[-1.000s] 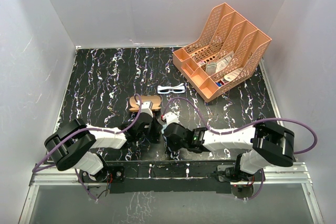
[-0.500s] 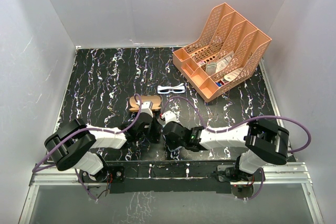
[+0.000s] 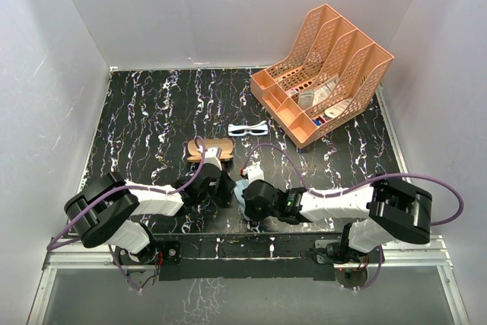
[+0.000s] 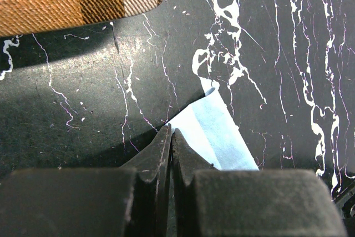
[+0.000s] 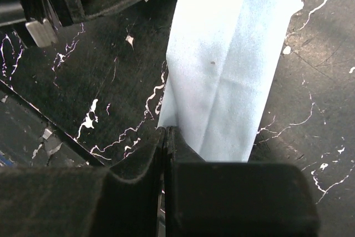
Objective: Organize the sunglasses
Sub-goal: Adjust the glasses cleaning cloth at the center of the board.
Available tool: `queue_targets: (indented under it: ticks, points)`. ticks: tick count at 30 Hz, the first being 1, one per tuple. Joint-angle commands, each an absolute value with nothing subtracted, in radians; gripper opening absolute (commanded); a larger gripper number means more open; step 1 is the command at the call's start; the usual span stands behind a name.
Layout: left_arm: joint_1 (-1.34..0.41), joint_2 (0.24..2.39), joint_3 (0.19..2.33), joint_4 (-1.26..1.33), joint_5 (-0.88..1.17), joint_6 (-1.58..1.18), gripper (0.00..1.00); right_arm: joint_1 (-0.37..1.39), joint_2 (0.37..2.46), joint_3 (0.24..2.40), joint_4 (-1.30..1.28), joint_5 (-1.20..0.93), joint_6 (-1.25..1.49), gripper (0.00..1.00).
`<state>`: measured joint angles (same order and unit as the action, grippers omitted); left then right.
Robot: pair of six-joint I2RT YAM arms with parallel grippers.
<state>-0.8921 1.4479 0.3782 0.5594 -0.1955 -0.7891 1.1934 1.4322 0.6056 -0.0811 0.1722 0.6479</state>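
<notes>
Might lose the blue cloth [image 5: 233, 54] mid-lift, with left gripper [image 4: 170, 135] and right gripper [image 5: 166, 132] both pressed together barely at its edge.

my right arm [image 3: 335, 202] is the only thing that has moved. a second ago its wrist sat a little farther from the near edge of the table [image 3: 152, 112]. since then it has slid toward that edge and a touch to the right, taking my right pincer [image 5: 166, 132] with it. the forearm has dropped too and now runs closer along the near edge. the elbow [image 3: 399, 215] drew in toward the middle half a second ago, then swung back out to the right and nearer the edge. from above, a sliver of blue cloth [image 5: 227, 54] now seems to peek out by the pincer, where i could not make it out before.
</notes>
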Motion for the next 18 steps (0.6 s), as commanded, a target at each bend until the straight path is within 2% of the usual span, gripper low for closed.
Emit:
queue_targets:
  ticks: [1,9,18]
  points:
    - [-0.890,1.469,0.381,0.470,-0.196,-0.782,0.00,1.211,1.412,0.568,-0.133,0.147,0.670,0.00]
    - [-0.889,1.471,0.383,0.468,-0.196,-0.782,0.00,1.222,1.350,0.544,-0.174,0.163,0.676,0.00]
    - [-0.889,1.480,0.387,0.470,-0.191,-0.782,0.00,1.220,1.339,0.690,-0.201,0.270,0.597,0.00]
